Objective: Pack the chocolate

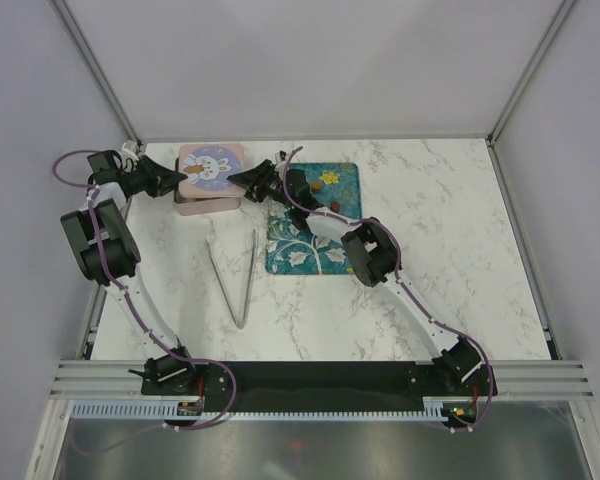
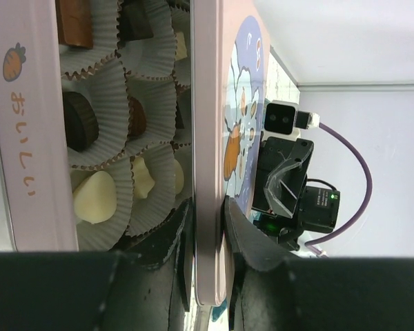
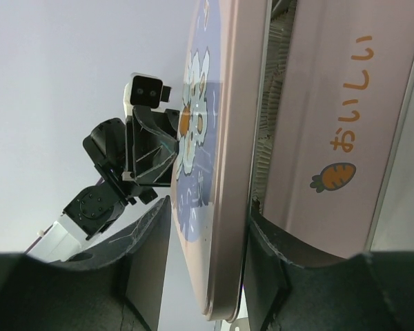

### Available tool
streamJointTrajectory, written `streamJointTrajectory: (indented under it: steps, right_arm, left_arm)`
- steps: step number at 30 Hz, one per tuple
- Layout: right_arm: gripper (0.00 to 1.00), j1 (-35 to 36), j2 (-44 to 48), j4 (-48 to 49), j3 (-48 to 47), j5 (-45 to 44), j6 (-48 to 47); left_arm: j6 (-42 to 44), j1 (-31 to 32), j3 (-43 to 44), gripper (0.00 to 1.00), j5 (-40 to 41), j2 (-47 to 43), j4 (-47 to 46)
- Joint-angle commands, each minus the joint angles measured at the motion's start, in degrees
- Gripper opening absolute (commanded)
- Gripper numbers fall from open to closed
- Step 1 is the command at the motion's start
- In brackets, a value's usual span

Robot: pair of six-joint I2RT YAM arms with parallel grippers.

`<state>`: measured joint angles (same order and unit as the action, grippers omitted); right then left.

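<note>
1. Left tool [image 2: 207, 210] was clamped on the rim of the pink lid [image 2: 208, 103], its arm stretched to the far left of the surface [image 1: 430, 290].
2. Right tool [image 3: 209, 207] straddled the same lid loosely, a gap beside one finger.
3. Only the left wrist view showed chocolate [image 2: 95, 196] in paper cups [image 2: 114, 96] inside the tin [image 2: 27, 138]; overhead, loose chocolate lay on the teal mat [image 1: 310, 255].

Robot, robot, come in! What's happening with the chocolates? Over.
Left gripper clamped on lid rim; right gripper straddles it, jaws open. Chocolates sit in paper cups in tin, lid ajar. Brown pieces out on mat.
</note>
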<state>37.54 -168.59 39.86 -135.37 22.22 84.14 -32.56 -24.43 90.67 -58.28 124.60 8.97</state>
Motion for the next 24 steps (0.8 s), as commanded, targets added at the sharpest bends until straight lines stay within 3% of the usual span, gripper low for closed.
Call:
streamJointTrajectory:
  steps: [1, 24]
  right_arm:
    - [0.5, -0.54, 4.06, 0.49, -0.42, 0.11, -2.75]
    - [0.45, -1.42, 4.85, -5.75, -1.04, -1.03, -10.13]
  left_arm:
    - [1.71, -1.15, 3.1, 0.05, 1.33, 0.82, -0.18]
    - [2.76, -2.38, 4.42, 0.04, 2.82, 1.44, 0.34]
